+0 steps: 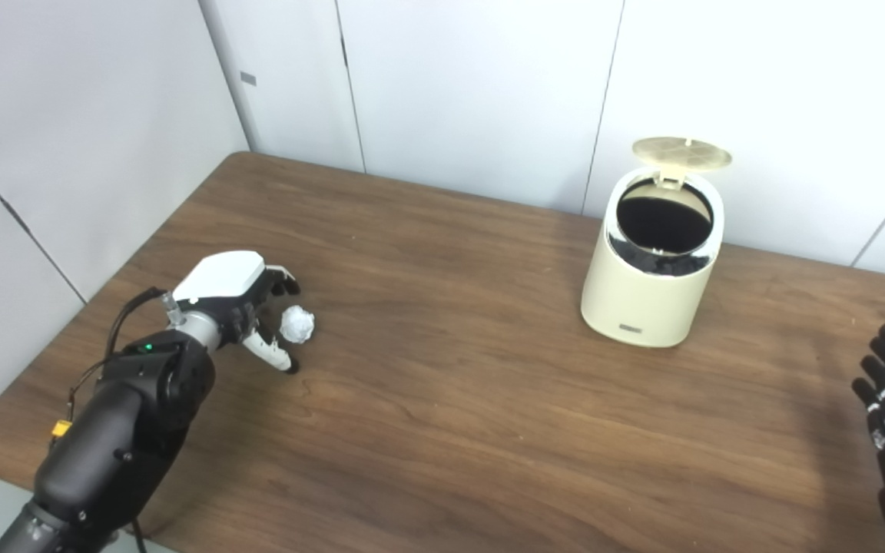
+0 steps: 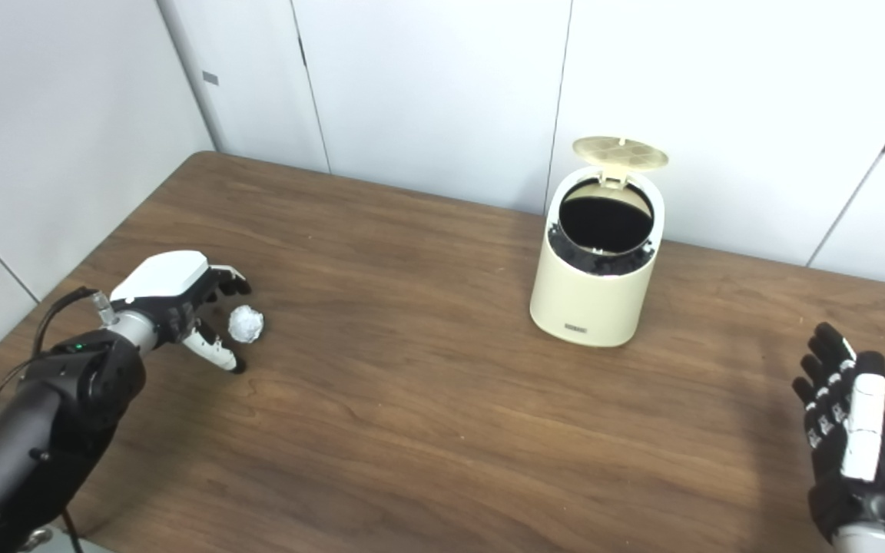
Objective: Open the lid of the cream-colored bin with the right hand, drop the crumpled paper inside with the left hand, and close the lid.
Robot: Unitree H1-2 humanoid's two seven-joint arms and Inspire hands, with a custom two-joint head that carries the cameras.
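The cream-colored bin (image 1: 651,284) stands at the back right of the wooden table, its round lid (image 1: 681,152) tipped up and back so the dark inside shows. A small white crumpled paper ball (image 1: 297,323) lies on the table at the left. My left hand (image 1: 236,303) sits just left of the ball, open, fingers and thumb curved around it without closing on it. My right hand (image 2: 854,428) hovers open at the front right, fingers spread and pointing up, well clear of the bin.
The wooden table (image 1: 450,399) runs up to white wall panels at the back and left. Its left edge lies just beside my left arm.
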